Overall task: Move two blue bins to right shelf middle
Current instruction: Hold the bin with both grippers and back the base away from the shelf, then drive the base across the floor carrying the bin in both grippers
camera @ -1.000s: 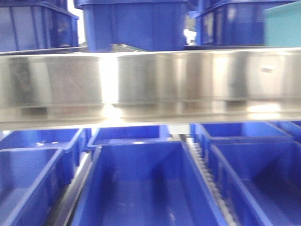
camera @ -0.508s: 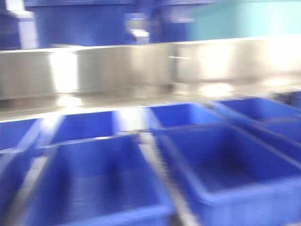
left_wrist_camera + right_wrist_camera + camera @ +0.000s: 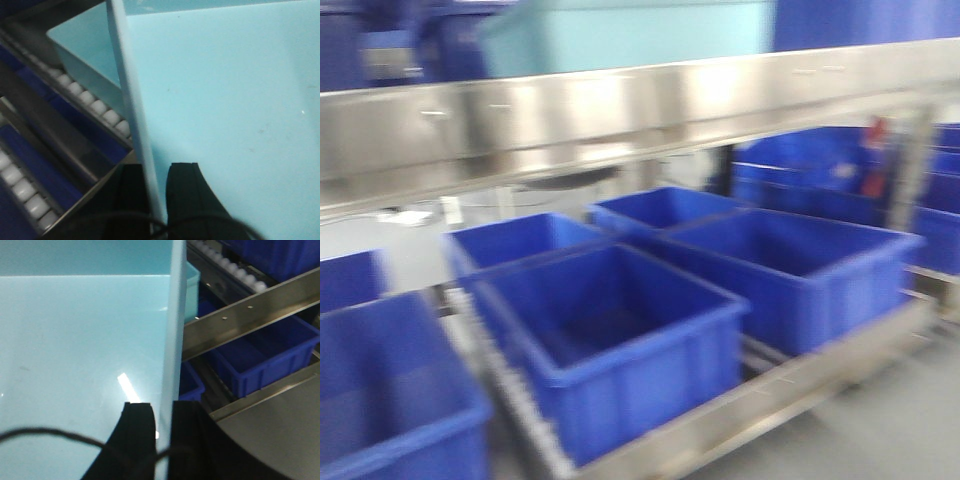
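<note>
Gripping the pale blue bin (image 3: 225, 100) by 2 opposite walls. On its left rim, the left hand (image 3: 157, 167), clenched, with 1 dark finger (image 3: 131, 192) outside the wall and 1 inside; on its right rim, the right hand (image 3: 162, 407), clenched the same way. Cannot tell whether 1 bin or 2 nested (a pale strip (image 3: 192, 282) beyond the right wall, too little of it to judge).

So: load between the hands, not off to either side, and neither hand nearer to it than the other. Both grips at the near end, with the gripped walls leading straight away from the wrists, hence probably a long axis pointing forward at the rack.

From the front, up above the shiny steel rail (image 3: 620, 110) of what looks like the middle level, near the top of the view, with dark royal-blue bins (image 3: 620, 340) on the level underneath. Just below and outside the left wall, white rollers (image 3: 95, 105); below and to the right of the right wall, the same bolted rail, by the look of it. Cannot say whether resting on those rollers or hanging clear.

Worth noting for the next move: rail slanted across the front view, not level, so likely a rack faced at an angle. Probably calls for squaring the long axis to the rail first, then easing forward along the tracks with both walls kept parallel to them.
</note>
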You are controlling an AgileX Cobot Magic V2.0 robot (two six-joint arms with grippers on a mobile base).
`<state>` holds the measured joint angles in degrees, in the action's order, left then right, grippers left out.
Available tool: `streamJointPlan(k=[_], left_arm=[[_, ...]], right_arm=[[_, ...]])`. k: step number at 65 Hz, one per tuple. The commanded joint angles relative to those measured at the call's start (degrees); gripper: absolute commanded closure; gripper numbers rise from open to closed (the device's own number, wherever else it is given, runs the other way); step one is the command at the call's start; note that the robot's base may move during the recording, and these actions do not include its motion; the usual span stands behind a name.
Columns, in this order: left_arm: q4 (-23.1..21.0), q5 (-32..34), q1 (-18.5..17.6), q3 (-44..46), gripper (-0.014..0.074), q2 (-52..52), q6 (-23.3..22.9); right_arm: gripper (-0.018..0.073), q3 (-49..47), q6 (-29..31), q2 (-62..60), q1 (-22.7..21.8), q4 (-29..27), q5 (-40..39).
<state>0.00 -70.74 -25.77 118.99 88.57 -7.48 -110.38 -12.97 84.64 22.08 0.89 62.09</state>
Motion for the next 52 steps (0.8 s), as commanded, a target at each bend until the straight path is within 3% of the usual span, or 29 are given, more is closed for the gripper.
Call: streamJointPlan(k=[1,52], left_arm=[[-0.8,1.3,-0.3,0.6,0.0707,-1.0,0.8],[-0.8,1.3,-0.3,0.6,0.0707,-1.0,0.8]], right_arm=[[0.0712,-0.9,0.6,-0.9,-0.3,1.1,-2.7],[0.0712,-0.9,0.6,-0.9,-0.3,1.1,-2.7]])
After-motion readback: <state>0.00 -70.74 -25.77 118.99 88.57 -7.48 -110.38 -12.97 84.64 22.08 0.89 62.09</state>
